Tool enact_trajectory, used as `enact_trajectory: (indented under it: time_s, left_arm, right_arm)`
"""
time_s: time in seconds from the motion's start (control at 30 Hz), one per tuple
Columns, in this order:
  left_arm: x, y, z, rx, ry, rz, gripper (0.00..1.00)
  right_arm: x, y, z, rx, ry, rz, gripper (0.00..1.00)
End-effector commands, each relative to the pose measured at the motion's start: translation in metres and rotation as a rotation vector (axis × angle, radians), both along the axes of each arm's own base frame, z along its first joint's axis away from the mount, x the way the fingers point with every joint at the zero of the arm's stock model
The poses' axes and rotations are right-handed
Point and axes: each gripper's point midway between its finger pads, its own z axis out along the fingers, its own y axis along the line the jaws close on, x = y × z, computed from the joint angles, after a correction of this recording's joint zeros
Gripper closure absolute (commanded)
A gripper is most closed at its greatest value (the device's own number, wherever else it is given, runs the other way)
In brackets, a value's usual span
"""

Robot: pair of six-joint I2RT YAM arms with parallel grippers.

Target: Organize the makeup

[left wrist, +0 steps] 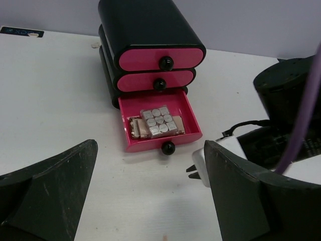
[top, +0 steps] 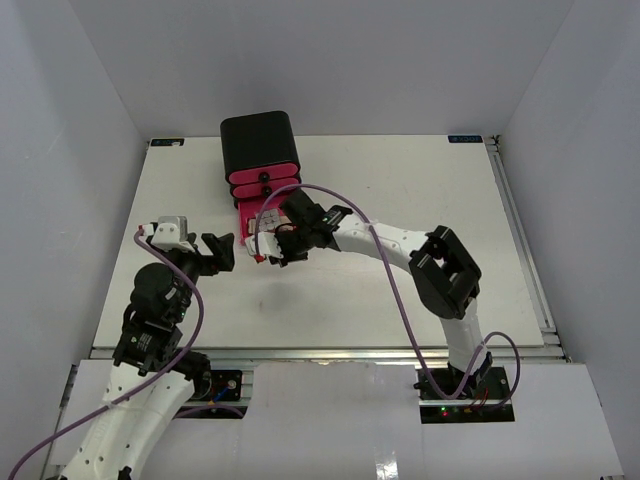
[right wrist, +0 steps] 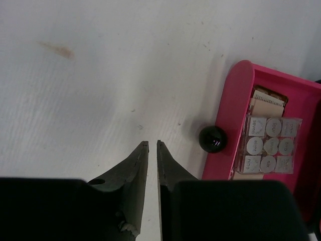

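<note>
At the far side of the white table (top: pixel 400 190) stands a black box (top: pixel 258 140) with three pink drawers stacked one above the other. Its top drawer (left wrist: pixel 159 56) and middle drawer (left wrist: pixel 153 80) are shut, while the bottom drawer (left wrist: pixel 131 143) stands open toward the arms. Inside that open drawer lies the makeup that can be seen: a small grey square palette (left wrist: pixel 159 122) with nine round and square pans in a grid, resting on top of a flat beige piece (left wrist: pixel 136 128), most of which is hidden, so I cannot tell whether it is the compact or the pad. The right gripper (right wrist: pixel 152 145) hangs over bare table just in front of the open drawer, beside its round black knob (right wrist: pixel 213 139) and not touching it. Its jaws are drawn nearly together, only a thin slit between the tips, with nothing caught in them. The left gripper (top: pixel 218 252) sits to the left of the drawer, a little apart from it, facing the box. Its jaws are spread wide and it carries nothing. A purple cable (top: pixel 390 270) loops over the right arm above the table.
</note>
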Motion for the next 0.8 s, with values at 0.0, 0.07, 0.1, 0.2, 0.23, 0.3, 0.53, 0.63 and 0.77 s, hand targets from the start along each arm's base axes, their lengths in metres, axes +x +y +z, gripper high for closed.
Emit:
enact_trajectory:
  time_s: [0.0,0.07,0.1,0.2,0.23,0.3,0.53,0.63,0.77]
  left_arm:
    - [-0.004,0.014,0.005,-0.013,-0.029,0.071,0.02]
    - [-0.006,0.015,0.008,-0.020,-0.042,0.071,0.02]
    - [-0.006,0.015,0.008,-0.022,-0.041,0.073,0.02]
    - [-0.007,0.015,0.009,-0.025,-0.045,0.071,0.02]
    - [-0.007,0.015,0.010,-0.027,-0.048,0.072,0.02]
    - [-0.008,0.016,0.011,-0.029,-0.053,0.075,0.02]
    - [-0.011,0.017,0.014,-0.037,-0.067,0.076,0.02]
    - [-0.011,0.017,0.014,-0.037,-0.066,0.077,0.02]
    - [-0.011,0.017,0.015,-0.038,-0.069,0.074,0.02]
  right_arm:
    - [0.023,0.021,-0.011,-0.020,-0.035,-0.068,0.82]
    - [0.024,0.025,-0.019,-0.033,-0.037,-0.067,0.82]
    - [0.025,0.028,-0.026,-0.043,-0.036,-0.066,0.82]
    - [0.032,0.029,-0.042,-0.073,-0.047,-0.087,0.81]
    - [0.035,0.031,-0.046,-0.081,-0.055,-0.096,0.81]
    - [0.044,0.034,-0.053,-0.086,-0.090,-0.123,0.80]
    - [0.086,0.041,-0.060,-0.088,-0.232,-0.258,0.73]
    - [0.102,0.044,-0.057,-0.079,-0.279,-0.296,0.71]
    - [0.122,0.044,-0.054,-0.071,-0.331,-0.339,0.62]
